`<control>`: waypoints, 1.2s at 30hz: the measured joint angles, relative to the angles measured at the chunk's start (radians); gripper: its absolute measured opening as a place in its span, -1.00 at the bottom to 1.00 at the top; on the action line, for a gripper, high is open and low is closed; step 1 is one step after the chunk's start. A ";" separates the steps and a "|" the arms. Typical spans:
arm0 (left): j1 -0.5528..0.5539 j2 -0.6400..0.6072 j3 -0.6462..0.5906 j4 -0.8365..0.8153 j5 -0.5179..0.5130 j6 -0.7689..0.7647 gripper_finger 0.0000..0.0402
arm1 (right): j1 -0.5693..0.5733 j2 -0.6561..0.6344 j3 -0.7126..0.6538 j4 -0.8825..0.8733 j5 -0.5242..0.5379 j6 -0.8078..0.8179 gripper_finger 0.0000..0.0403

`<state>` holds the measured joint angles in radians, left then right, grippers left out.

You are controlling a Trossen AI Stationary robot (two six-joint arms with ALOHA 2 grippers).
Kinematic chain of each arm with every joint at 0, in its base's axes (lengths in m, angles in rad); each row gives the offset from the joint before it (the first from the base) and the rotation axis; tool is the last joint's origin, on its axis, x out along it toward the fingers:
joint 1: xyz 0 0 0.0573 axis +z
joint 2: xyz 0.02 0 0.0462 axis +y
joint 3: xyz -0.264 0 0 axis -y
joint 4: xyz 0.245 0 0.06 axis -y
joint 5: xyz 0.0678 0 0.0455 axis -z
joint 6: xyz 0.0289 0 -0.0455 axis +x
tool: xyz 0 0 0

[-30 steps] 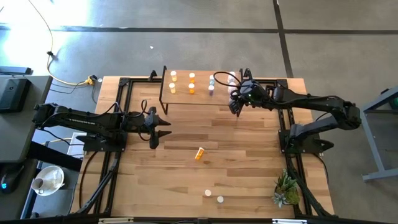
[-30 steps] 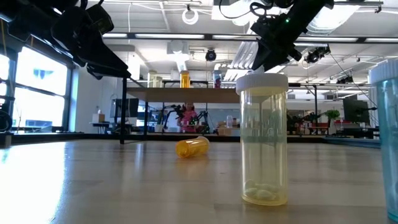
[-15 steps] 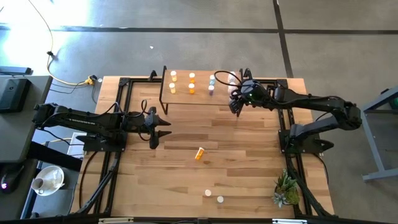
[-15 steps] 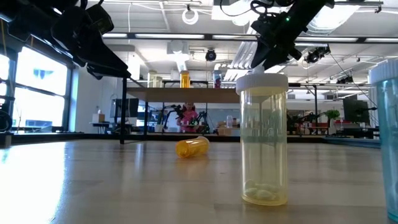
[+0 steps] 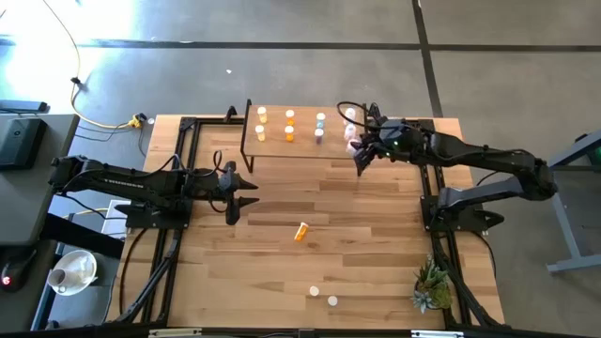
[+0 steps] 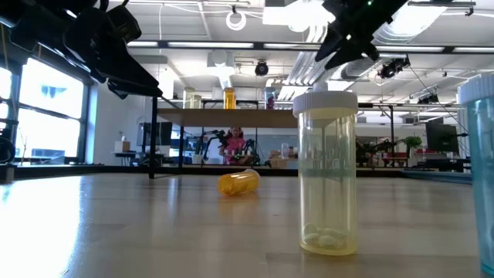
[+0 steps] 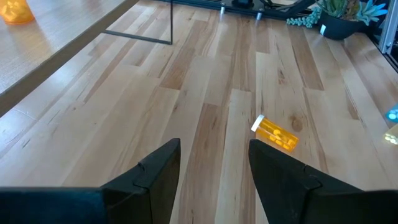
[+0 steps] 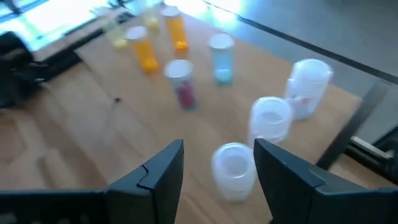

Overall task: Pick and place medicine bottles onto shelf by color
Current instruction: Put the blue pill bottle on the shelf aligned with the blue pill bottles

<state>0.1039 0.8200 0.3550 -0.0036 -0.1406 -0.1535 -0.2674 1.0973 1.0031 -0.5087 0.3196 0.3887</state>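
Note:
The shelf (image 5: 286,141) stands at the table's far edge with several medicine bottles upright on it: orange and yellowish ones (image 8: 146,53) at its left, a blue one (image 8: 221,57) and a pink one (image 8: 180,84) in the middle, three whitish ones (image 8: 270,119) at its right end. My right gripper (image 8: 217,186) hovers open above that right end (image 5: 361,158); the nearest whitish bottle (image 8: 234,168) stands just beyond its fingertips, untouched. An orange bottle (image 5: 300,231) lies on its side mid-table. My left gripper (image 7: 214,174) waits open at the table's left (image 5: 235,192).
Two small bottles (image 5: 314,292) (image 5: 332,301) stand near the table's near edge; the yellowish one (image 6: 328,170) fills the low view. A potted plant (image 5: 432,286) sits at the near right corner. Bare wood lies between the shelf and the lying orange bottle.
My right gripper has risen, still above the shelf's right end. The whitish bottles there stand upright and in plain sight from above.

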 joint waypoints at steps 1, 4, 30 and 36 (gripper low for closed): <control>0.000 0.000 0.000 0.000 0.000 0.000 -0.10 | 0.014 -0.007 0.000 0.000 -0.002 0.002 -0.08; 0.000 0.000 0.000 0.000 0.000 0.000 -0.10 | 0.071 -0.020 0.000 0.000 -0.002 0.006 -0.08; 0.000 0.000 0.000 0.000 0.055 -0.067 -0.10 | 0.626 0.257 0.000 0.099 0.029 0.206 -0.08; 0.000 0.000 0.000 0.000 0.101 -0.082 -0.10 | 0.694 0.352 0.000 0.178 0.029 0.240 -0.08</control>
<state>0.1036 0.8200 0.3550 -0.0032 -0.0391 -0.2357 0.4261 1.4498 1.0031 -0.3304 0.3485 0.6289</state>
